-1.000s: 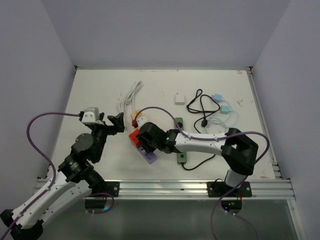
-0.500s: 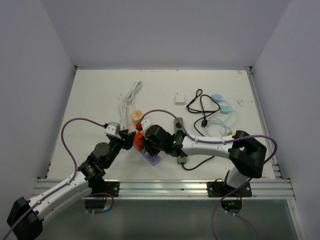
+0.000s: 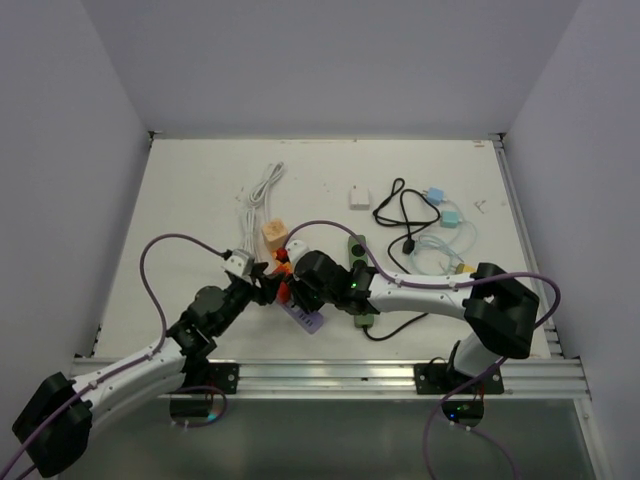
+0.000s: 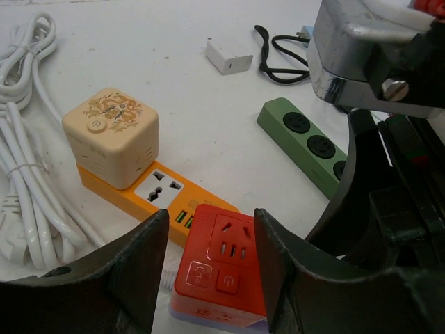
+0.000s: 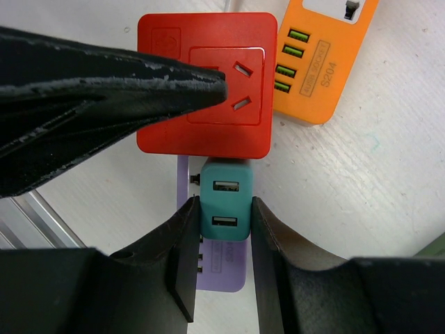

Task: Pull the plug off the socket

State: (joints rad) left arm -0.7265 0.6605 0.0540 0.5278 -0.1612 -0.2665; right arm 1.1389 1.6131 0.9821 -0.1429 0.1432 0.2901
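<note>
Pinching the plug (image 5: 224, 198) snug on both sides with the right gripper (image 5: 224, 209), plug not out yet, stuck in the strip (image 5: 215, 268) just beside the red cube (image 5: 243, 132). Just swung the left gripper (image 4: 208, 229) in from far off, partly open around the red cube, holding nothing. Looks ready to hold down and pull.

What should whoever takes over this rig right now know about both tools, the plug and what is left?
Right tool: shut on the teal plug, one finger on each side.
Left tool: open, fingers straddling the red cube socket, not gripping it.
The teal plug sits seated in the purple strip, right beside the red cube socket.
Done: the grasp on the plug.
Left: pull the plug straight out; the left tool may need to brace first.
</note>
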